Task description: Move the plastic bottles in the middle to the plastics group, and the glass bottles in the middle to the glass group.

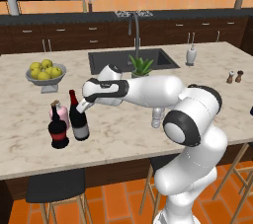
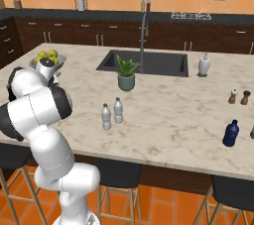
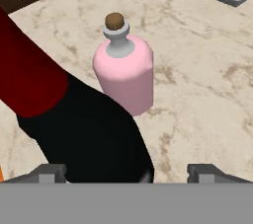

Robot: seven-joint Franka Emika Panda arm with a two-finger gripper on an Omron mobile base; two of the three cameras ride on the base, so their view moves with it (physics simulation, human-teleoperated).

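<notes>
the wine bottle (image 1: 78,118) stands upright on the island counter (image 1: 128,134), its base on the marble just beside the squat red-labelled bottle (image 1: 59,131) and the pink bottle (image 1: 62,113). so it already sits with the glass group at the counter's left end.

the gripper (image 1: 87,103) is at the bottle's upper body, just under the red foil neck. in the hand view the dark shoulder (image 3: 89,139) lies between the two finger tips (image 3: 49,172), nearer the left one, with open space on the other side. the tips stand wide apart and look parted from the glass, so the gripper seems to be opened and holding nothing, though whether the left tip touches the bottle cannot be told.

the relation that matters: the bottle's long axis is vertical, and the gripper faces it from the side, with the pink bottle (image 3: 123,70) straight beyond. a pull-back probably has to go along the hand's own line, away from the group, so no finger drags the tall bottle over onto its neighbours.

the two water bottles (image 2: 112,113) stand upright, close side by side, mid-counter, in front of the potted plant (image 2: 126,74). they lie well to the right of the gripper. a blue bottle (image 2: 229,133) stands far along at the right end, likely the plastics group.
</notes>
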